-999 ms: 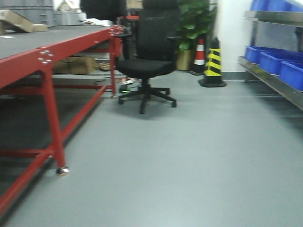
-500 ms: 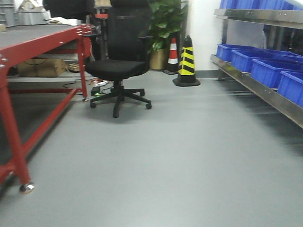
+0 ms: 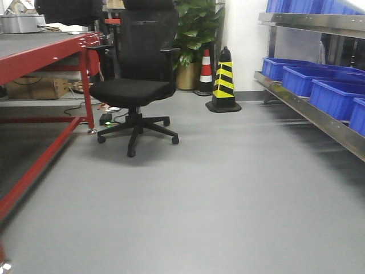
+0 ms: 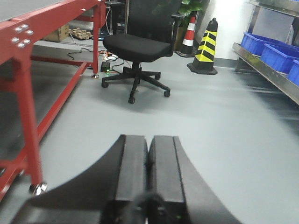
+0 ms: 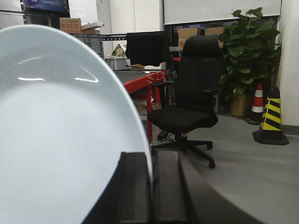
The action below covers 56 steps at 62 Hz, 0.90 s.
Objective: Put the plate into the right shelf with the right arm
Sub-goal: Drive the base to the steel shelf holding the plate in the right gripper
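While pinching plate (image 5: 60, 130) by rim in right gripper (image 5: 150, 163): risk slipping under jolts, clipping right shelf (image 3: 308, 111) edge ahead-right of gripper. Left gripper (image 4: 148, 144) closed, empty.

On the smooth grey floor (image 3: 239, 200) before me stand a black swivel office chair (image 3: 134, 91) and a yellow-black striped cone (image 3: 224, 80). On my right, the shiny steel shelf (image 3: 308, 113) carries blue plastic bins (image 3: 333, 97).

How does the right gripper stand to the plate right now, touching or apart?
Touching. In the right wrist view, the rim of the plate runs down into the right gripper, whose two fingers close on it with no gap showing.
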Each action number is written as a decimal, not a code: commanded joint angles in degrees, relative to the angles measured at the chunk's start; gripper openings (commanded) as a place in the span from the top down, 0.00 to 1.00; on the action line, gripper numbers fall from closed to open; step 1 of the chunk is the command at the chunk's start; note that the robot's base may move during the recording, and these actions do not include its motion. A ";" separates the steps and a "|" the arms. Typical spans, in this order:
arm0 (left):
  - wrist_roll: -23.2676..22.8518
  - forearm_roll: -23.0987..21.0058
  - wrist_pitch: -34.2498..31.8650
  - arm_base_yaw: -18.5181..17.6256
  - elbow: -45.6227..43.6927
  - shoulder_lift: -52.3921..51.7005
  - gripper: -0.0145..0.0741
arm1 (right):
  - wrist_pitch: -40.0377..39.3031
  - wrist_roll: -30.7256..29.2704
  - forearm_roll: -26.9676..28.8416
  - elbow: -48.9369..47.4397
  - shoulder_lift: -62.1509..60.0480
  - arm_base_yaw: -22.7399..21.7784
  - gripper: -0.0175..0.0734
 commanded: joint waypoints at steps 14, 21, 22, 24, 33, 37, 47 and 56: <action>-0.34 -0.13 -4.94 -0.38 0.57 -0.24 0.89 | -5.67 -0.39 0.34 -1.74 0.61 -0.03 0.75; -0.34 -0.13 -4.94 -0.38 0.57 -0.24 0.89 | -5.67 -0.39 0.34 -1.74 0.61 -0.03 0.75; -0.34 -0.13 -4.94 -0.38 0.57 -0.24 0.89 | -5.67 -0.39 0.34 -1.74 0.61 -0.03 0.75; -0.34 -0.13 -4.94 -0.38 0.57 -0.24 0.89 | -5.67 -0.39 0.34 -1.74 0.61 -0.03 0.75; -0.34 -0.13 -4.94 -0.38 0.57 -0.24 0.89 | -5.73 -0.39 0.34 -1.74 0.62 -0.03 0.75; -0.34 -0.13 -4.94 -0.38 0.57 -0.24 0.89 | -5.73 -0.39 0.34 -1.74 0.62 -0.03 0.75; -0.34 -0.13 -4.94 -0.38 0.57 -0.24 0.89 | -5.73 -0.39 0.34 -1.74 0.62 -0.03 0.75; -0.34 -0.13 -4.94 -0.38 0.57 -0.24 0.89 | -5.70 -0.39 0.34 -1.74 0.62 0.03 0.75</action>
